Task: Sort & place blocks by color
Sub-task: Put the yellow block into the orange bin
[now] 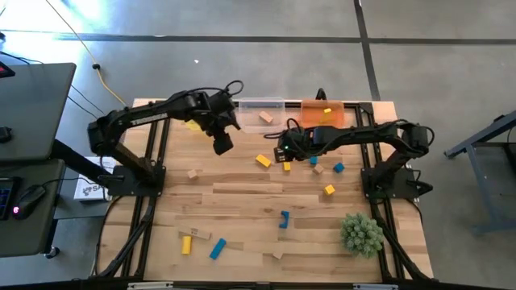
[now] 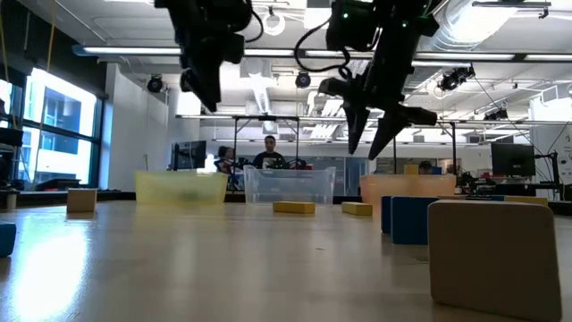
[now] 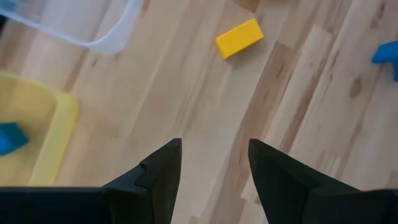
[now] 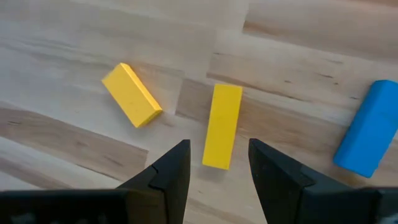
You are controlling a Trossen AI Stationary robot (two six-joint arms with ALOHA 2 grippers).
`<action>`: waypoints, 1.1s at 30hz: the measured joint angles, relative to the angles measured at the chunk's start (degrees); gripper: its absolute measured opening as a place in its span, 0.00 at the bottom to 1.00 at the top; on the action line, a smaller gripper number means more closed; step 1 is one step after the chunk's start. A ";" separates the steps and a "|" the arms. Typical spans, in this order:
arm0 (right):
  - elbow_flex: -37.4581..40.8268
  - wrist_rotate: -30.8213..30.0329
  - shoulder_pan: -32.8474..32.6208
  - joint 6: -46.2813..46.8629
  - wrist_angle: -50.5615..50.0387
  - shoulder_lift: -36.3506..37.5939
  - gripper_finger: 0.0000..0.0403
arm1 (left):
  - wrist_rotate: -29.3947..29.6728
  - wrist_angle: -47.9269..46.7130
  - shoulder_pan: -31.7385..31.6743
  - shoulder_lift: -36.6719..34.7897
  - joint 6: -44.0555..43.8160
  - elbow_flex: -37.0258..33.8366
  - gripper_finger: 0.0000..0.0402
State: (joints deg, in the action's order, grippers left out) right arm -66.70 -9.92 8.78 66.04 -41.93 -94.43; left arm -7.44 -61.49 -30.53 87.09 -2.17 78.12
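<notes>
Right gripper over a yellow bar.
I saw my right gripper [image 4: 217, 163] hovering, fingers apart, above the yellow bar [image 4: 222, 126]; left gripper [image 3: 214, 163] also apart, empty.

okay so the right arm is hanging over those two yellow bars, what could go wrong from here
The right claw hangs open above one yellow bar, and the second yellow bar lies close beside it, so a finger coming down might nudge the second one. The blue bar on the other side could also get bumped.
</notes>
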 joint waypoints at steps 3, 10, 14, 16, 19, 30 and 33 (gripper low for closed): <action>0.00 0.70 0.03 0.01 1.20 -2.06 0.38 | 0.80 0.08 0.82 -2.96 -1.42 -1.66 0.43; 0.00 1.34 0.07 0.04 2.75 -6.13 0.38 | 5.83 0.01 2.50 -8.61 -5.25 -4.97 0.43; 0.00 1.34 0.07 0.04 3.45 -8.14 0.38 | 6.91 0.07 3.00 -10.41 -6.65 -5.77 0.43; 0.00 1.32 0.07 0.04 3.49 -9.15 0.38 | 6.89 -0.02 3.01 -11.08 -7.33 -6.29 0.43; 0.00 1.09 0.07 0.02 3.69 -10.65 0.38 | 6.90 -0.02 3.22 -11.49 -8.18 -7.33 0.43; 0.02 0.89 0.07 -1.99 6.33 -13.69 0.38 | 6.86 -0.09 3.33 -11.52 -8.37 -8.97 0.43; -0.04 0.94 0.07 -2.01 6.89 -14.94 0.38 | 6.86 -0.17 3.33 -11.52 -8.32 -8.97 0.43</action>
State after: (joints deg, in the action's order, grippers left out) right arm -66.73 -8.98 8.84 64.03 -35.04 -109.37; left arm -0.58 -61.66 -27.20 75.57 -10.49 69.14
